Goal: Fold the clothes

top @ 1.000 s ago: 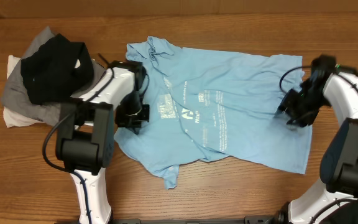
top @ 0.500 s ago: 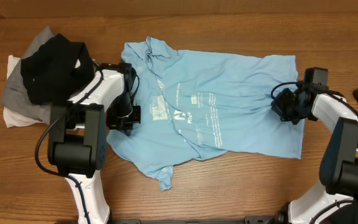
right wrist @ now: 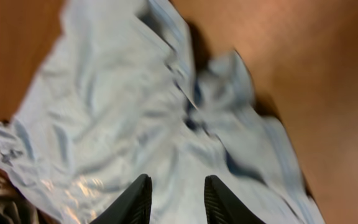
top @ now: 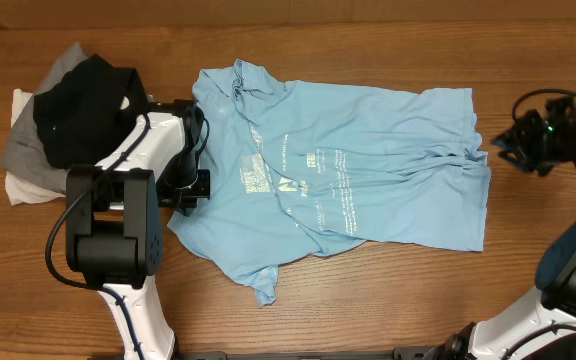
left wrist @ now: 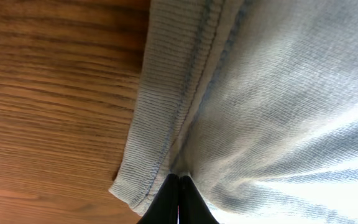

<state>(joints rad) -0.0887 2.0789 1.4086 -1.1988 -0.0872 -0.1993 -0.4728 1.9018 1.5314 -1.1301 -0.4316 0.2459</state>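
Observation:
The light blue T-shirt (top: 368, 170) lies spread across the middle of the table, its white lettering facing up and its collar at the back left. My left gripper (top: 192, 186) is at the shirt's left sleeve. In the left wrist view this gripper (left wrist: 179, 186) is shut on the ribbed sleeve hem (left wrist: 166, 106), and the cloth puckers at its tips. My right gripper (top: 518, 147) hangs off the shirt's right edge. In the right wrist view it (right wrist: 178, 193) is open, with nothing between its fingers, above the blurred blue cloth (right wrist: 135, 112).
A pile of black, grey and white clothes (top: 73, 115) sits at the back left, just beside my left arm. Bare wooden table (top: 388, 300) shows in front of the shirt and to its right.
The left gripper has pulled the sleeve to the left and the whole shirt has slid that way. The right gripper has let go of the right hem, opened and drawn away to the right.

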